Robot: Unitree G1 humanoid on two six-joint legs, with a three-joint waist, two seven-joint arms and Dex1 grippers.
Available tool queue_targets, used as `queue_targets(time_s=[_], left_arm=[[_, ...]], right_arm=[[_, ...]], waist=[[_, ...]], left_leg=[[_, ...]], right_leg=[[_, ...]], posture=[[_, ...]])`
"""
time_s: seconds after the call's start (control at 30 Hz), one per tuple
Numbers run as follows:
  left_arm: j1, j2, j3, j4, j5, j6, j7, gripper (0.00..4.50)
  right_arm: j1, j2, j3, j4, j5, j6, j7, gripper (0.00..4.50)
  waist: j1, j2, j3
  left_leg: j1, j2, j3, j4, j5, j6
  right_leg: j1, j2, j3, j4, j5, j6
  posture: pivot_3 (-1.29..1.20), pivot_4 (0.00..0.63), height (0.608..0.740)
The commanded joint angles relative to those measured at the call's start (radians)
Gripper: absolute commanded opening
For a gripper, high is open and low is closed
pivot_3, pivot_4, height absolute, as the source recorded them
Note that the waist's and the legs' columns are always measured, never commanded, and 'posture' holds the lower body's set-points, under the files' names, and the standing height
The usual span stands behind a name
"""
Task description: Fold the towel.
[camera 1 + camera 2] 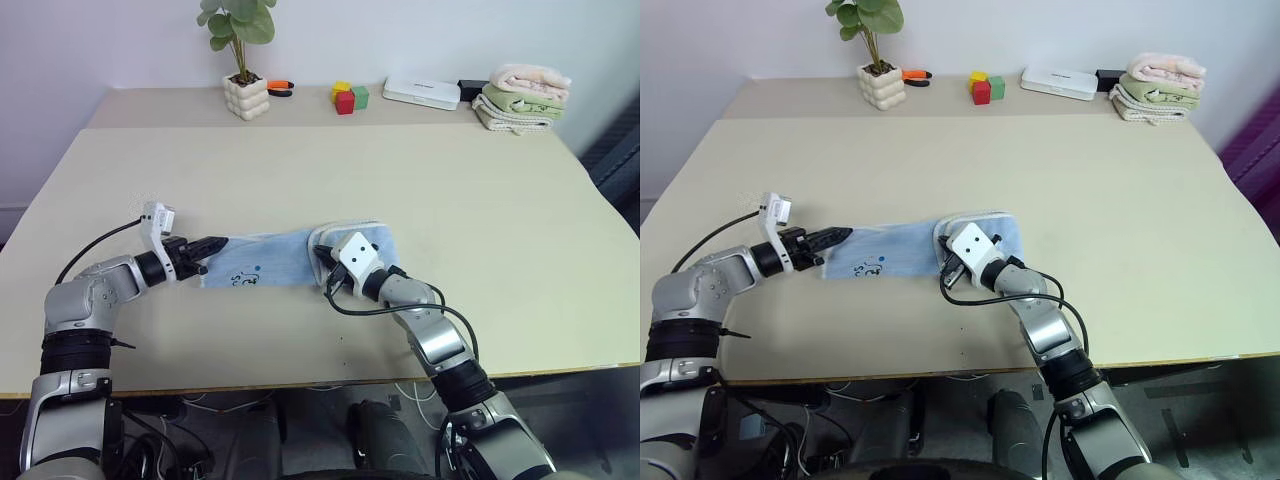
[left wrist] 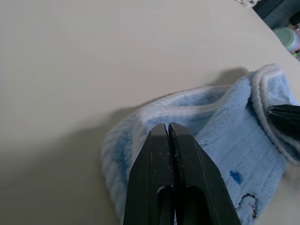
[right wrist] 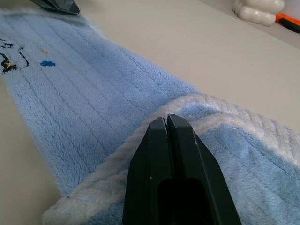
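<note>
As wrist views show, towel (image 1: 290, 258) at both pressed-together end effectors: left end effector (image 1: 215, 244), right end effector (image 1: 322, 262).

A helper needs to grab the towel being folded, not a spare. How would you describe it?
On the beige table, look near the front edge, between the left gripper and right gripper. The towel is light blue with a whitish hem, lying partly folded, apart from the folded stack of towels at the back.

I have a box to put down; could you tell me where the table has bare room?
The wide stretch between the towel and the back row is free. That row is crowded: plant pot, blocks, white box, stacked towels.
</note>
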Motion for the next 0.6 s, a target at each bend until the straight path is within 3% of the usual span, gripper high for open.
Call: queue_targets(time_s=[0.03,0.1,0.27,0.6], left_arm=[[-0.017,0.024,0.049,0.007,-0.004,-0.02,0.001,0.26],[-0.018,0.037,0.051,0.002,0.015,-0.039,0.017,0.87],[-0.005,0.061,0.059,-0.056,-0.025,0.019,-0.007,3.36],[0.006,0.046,0.003,-0.043,0.003,0.025,-0.033,3.36]], right_arm=[[-0.017,0.009,-0.006,-0.031,0.003,-0.003,-0.006,0.0],[-0.016,0.01,-0.006,-0.031,0.003,-0.003,-0.007,0.0],[-0.02,0.02,-0.001,-0.023,0.003,-0.005,-0.011,0.0],[-0.037,0.035,0.003,-0.002,-0.004,-0.016,-0.018,0.0]], waist=[[0.0,0.0,0.0],[0.0,0.0,0.0],[0.001,0.0,0.0],[0.0,0.0,0.0]], left_leg=[[0.0,0.0,0.0,0.0,0.0,0.0],[0.0,0.0,0.0,0.0,0.0,0.0],[0.0,0.0,0.0,0.0,0.0,0.0],[0.0,0.0,0.0,0.0,0.0,0.0]], right_leg=[[0.0,0.0,0.0,0.0,0.0,0.0],[0.0,0.0,0.0,0.0,0.0,0.0],[0.0,0.0,0.0,0.0,0.0,0.0],[0.0,0.0,0.0,0.0,0.0,0.0]], posture=[[0.0,0.15,0.74],[0.0,0.15,0.74],[0.0,0.15,0.74],[0.0,0.15,0.74]])
